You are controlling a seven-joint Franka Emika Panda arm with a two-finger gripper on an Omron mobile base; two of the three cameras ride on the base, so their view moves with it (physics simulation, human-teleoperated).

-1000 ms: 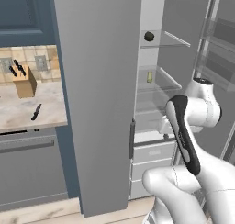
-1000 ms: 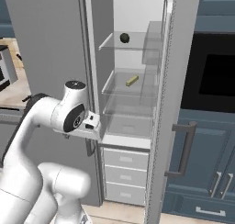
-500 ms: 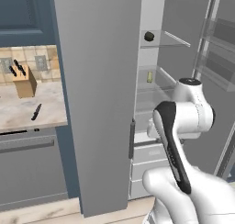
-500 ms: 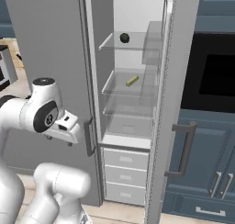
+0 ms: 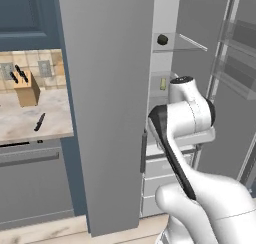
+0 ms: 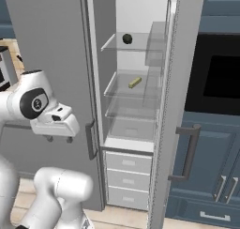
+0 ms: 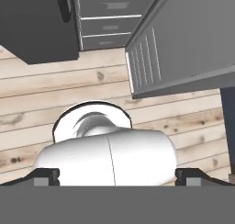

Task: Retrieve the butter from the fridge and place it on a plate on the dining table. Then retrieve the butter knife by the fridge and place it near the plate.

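right base view: fridge (image 6: 140, 106) open, butter (image 6: 134, 83) on its middle shelf, fingers (image 6: 58, 139) spread wide, holding nothing.

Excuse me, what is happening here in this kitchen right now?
A white robot arm stands before the fridge, whose right door is open. The butter lies untouched on a middle glass shelf. The claw is open, empty, and points down at the floor, outside the fridge. The butter knife lies on the counter beside the fridge.
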